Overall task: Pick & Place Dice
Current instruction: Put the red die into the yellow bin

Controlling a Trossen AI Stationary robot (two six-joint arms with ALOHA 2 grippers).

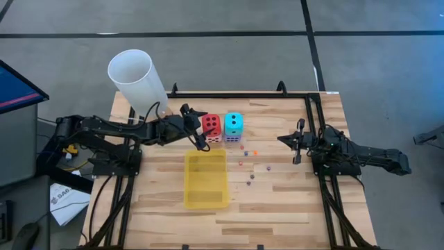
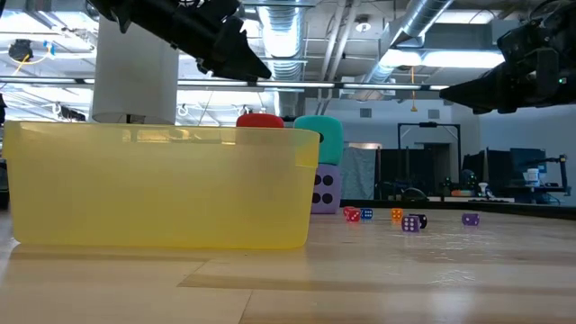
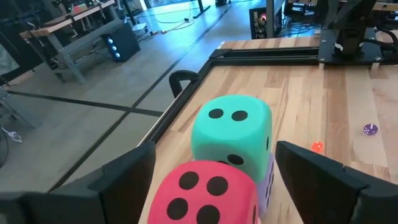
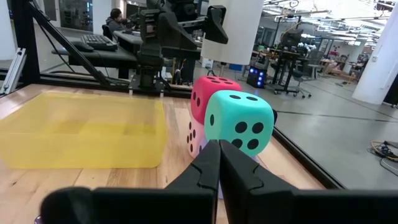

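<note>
Two stacks of big dice stand side by side behind the yellow tray [image 1: 206,179]. The red die [image 1: 211,124] rests on the pink die [image 4: 195,138], and the cyan die [image 1: 234,123] rests on the purple die [image 2: 326,187]. My left gripper [image 3: 214,155] is open and hovers at the red die [image 3: 205,193], higher than its top, touching nothing. My right gripper [image 4: 219,163] is shut and empty, waiting at the table's right side [image 1: 297,142]. Several tiny coloured dice [image 2: 405,220] lie on the wood between the stacks and the right arm.
A tall white cylinder [image 1: 135,76] stands at the table's far left corner behind the left arm. The tray [image 2: 162,184] sits in front of the stacks toward the near edge. A black frame rail [image 3: 186,99] runs along the far edge. Bare wood lies at the near right.
</note>
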